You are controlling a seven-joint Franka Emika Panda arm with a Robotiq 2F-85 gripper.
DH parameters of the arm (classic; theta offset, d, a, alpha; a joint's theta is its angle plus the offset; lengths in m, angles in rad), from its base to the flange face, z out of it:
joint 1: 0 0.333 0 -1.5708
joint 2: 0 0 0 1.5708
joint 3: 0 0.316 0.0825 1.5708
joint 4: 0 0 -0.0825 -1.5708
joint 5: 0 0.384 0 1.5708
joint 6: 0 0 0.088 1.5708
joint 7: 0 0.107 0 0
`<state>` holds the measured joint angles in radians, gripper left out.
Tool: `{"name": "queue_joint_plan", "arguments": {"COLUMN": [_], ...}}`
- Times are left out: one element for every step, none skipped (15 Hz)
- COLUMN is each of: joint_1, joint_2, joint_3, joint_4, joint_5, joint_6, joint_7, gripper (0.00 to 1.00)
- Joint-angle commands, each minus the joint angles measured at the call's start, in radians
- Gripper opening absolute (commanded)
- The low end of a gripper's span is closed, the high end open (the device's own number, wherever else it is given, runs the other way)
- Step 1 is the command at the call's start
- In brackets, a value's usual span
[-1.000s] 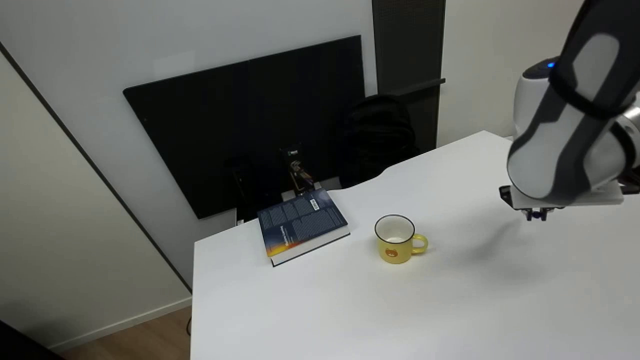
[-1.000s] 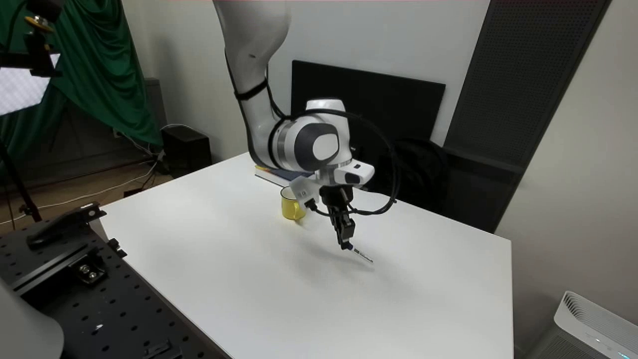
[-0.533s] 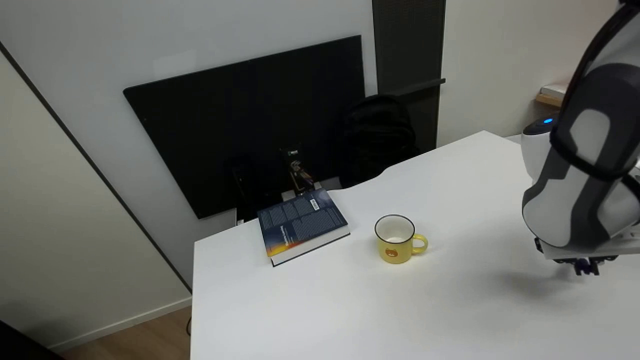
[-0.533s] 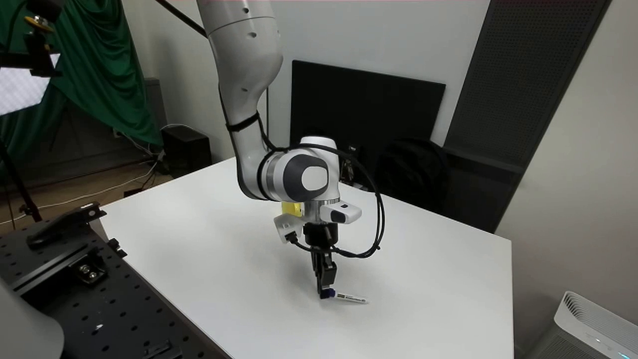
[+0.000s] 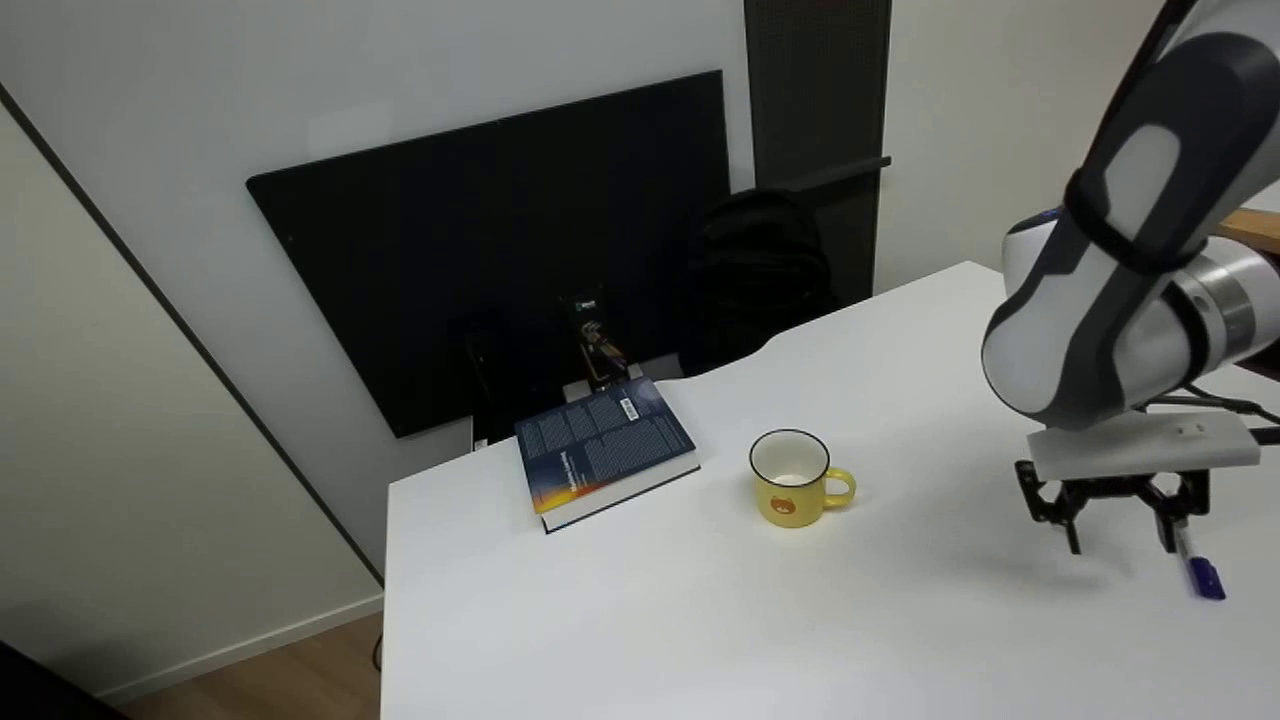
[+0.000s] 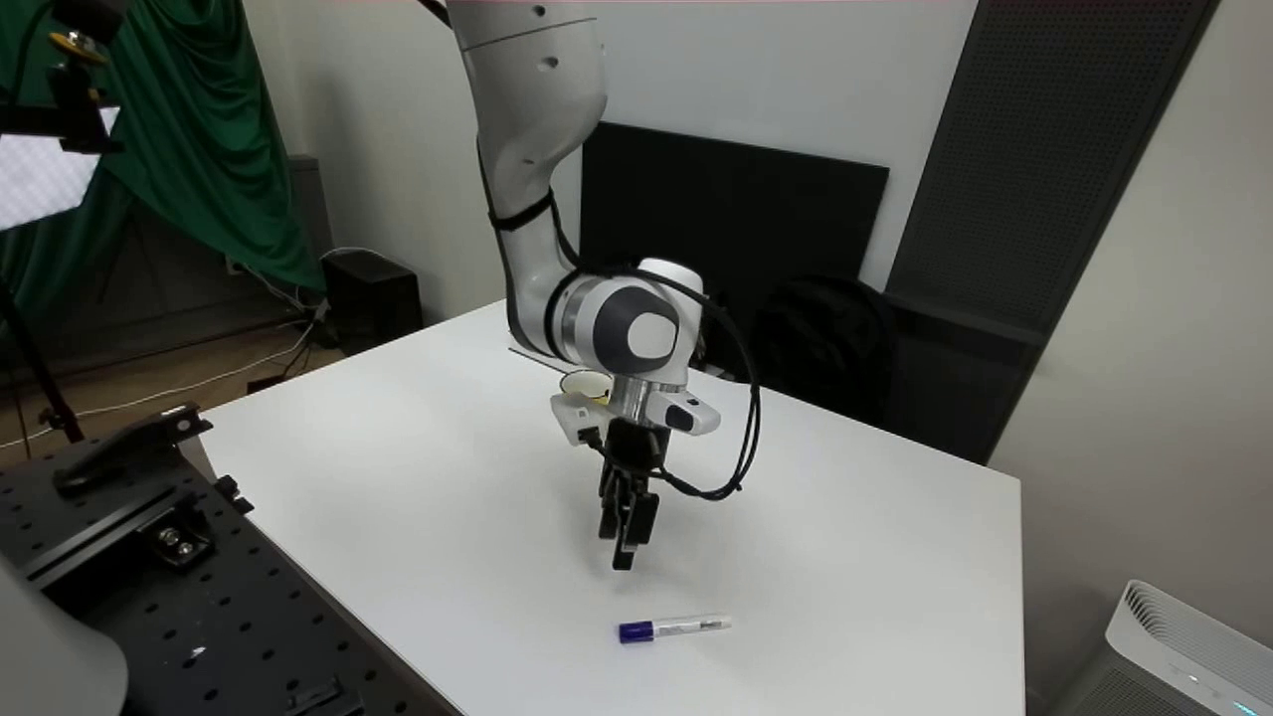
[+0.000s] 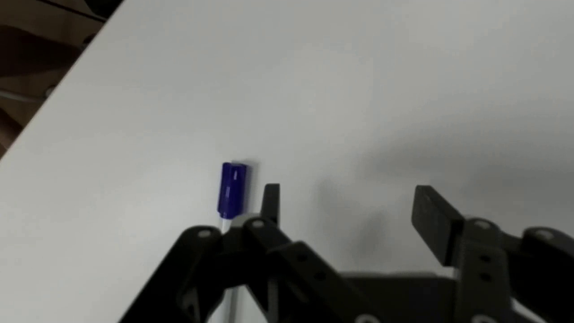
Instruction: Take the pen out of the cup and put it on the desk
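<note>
Your pen (image 6: 676, 627) lies flat on desk (image 6: 865, 587), whole in exterior view; wrist view hides part of it behind your gripper (image 7: 345, 202). Fingers (image 7: 432, 220) spread wide, gripping nothing, clear of pen. Farther off, cup (image 5: 800, 506) upright, bare white inside in exterior view; where your arm (image 6: 641, 328) blocks sight, mostly rim shows. Book (image 5: 605, 450) near cup.

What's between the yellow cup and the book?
Just a bare strip of white desk lies between the yellow cup and the book, seen in an exterior view.
</note>
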<state>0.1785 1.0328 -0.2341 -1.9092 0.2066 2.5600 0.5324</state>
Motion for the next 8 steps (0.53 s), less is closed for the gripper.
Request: {"name": "queue_joint_plan", "arguments": {"joint_1": [-0.055, -0.06, -0.062, -0.058, -0.056, -0.055, -0.058, -0.055], "joint_2": [-0.105, -0.128, -0.147, -0.164, -0.18, -0.19, -0.201, -0.155], "joint_3": [0.07, 0.084, 0.097, 0.106, 0.117, 0.129, 0.149, 0.13], "joint_4": [-0.025, -0.031, -0.034, -0.038, -0.041, -0.041, -0.043, -0.008], "joint_5": [-0.047, -0.061, -0.079, -0.1, -0.12, -0.141, -0.156, -0.137], "joint_6": [0.007, 0.003, -0.005, -0.006, -0.006, -0.004, -0.001, 0.001], "joint_7": [-0.149, -0.189, -0.228, -0.261, -0.293, -0.327, -0.362, -0.298], "gripper": [1.0, 1.0, 1.0, 1.0, 1.0, 1.0, 1.0, 1.0]}}
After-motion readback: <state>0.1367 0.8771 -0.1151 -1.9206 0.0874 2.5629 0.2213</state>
